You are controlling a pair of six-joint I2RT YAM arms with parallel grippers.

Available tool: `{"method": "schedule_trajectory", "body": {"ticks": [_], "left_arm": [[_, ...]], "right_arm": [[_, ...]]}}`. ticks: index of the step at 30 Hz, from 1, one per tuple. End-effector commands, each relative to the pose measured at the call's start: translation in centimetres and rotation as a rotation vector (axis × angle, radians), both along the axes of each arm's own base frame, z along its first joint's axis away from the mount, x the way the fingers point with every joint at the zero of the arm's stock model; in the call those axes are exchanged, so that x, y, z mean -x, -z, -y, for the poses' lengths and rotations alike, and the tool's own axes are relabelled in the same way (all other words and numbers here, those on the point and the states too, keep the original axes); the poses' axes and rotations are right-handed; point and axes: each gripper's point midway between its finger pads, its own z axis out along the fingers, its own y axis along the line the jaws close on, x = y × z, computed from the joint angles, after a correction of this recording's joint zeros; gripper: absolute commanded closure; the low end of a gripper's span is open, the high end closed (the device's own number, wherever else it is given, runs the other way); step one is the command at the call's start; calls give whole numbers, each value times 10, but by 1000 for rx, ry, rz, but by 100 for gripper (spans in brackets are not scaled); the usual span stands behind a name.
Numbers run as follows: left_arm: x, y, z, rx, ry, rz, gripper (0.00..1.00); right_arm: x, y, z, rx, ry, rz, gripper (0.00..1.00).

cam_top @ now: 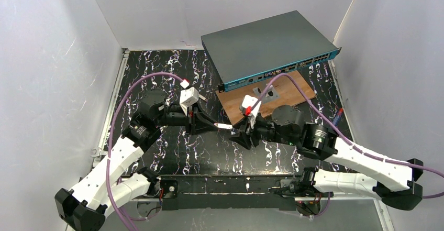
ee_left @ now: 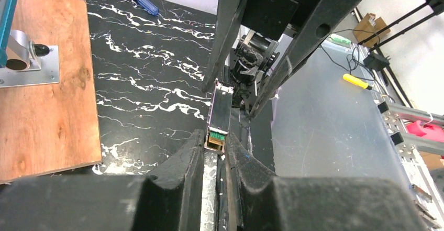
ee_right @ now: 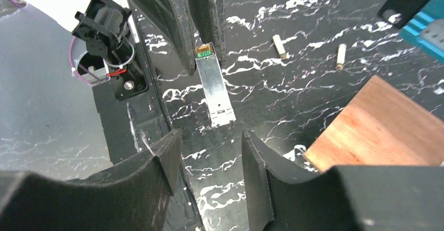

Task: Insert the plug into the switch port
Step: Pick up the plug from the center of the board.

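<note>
Plug (ee_left: 220, 117) pinched in L claw (ee_left: 215, 155); R claw (ee_right: 209, 155) spread, just short.

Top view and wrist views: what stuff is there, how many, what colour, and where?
wide dark grey metal switch with teal front: one, far right of black marbled table.
brown wooden board: one, before switch.
silver metal bracket: one, on board.
small silver metal plug: one, in left gripper.
blue-and-red screwdriver: one, by right wall.
small white pegs: two, on table.
left gripper: black, shut on plug.
right gripper: black, open, facing plug.
</note>
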Motion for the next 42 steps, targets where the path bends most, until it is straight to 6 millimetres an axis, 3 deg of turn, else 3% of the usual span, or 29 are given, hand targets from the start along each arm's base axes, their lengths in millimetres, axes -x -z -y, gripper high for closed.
{"method": "schedule_trajectory", "body": {"ticks": [1, 11, 18, 30, 36, 41, 42], "left_arm": [[7, -18, 1, 63, 8, -8, 100], [11, -25, 1, 84, 20, -38, 100], [12, -26, 2, 83, 30, -58, 100], [12, -28, 5, 78, 55, -79, 100], [11, -30, 6, 77, 59, -81, 100], [7, -32, 8, 79, 48, -74, 100], [5, -32, 8, 79, 37, -73, 100]], "right_arm": [[-7, -39, 1, -139, 16, 116, 46], [-3, -53, -7, -163, -46, 170, 45], [-3, -68, -9, -192, -53, 198, 51], [-7, -71, -12, -192, -47, 213, 61], [-7, -66, -14, -171, -52, 212, 75], [-9, -59, -11, -143, -40, 209, 98], [-10, -58, -10, -138, -33, 208, 99]]}}
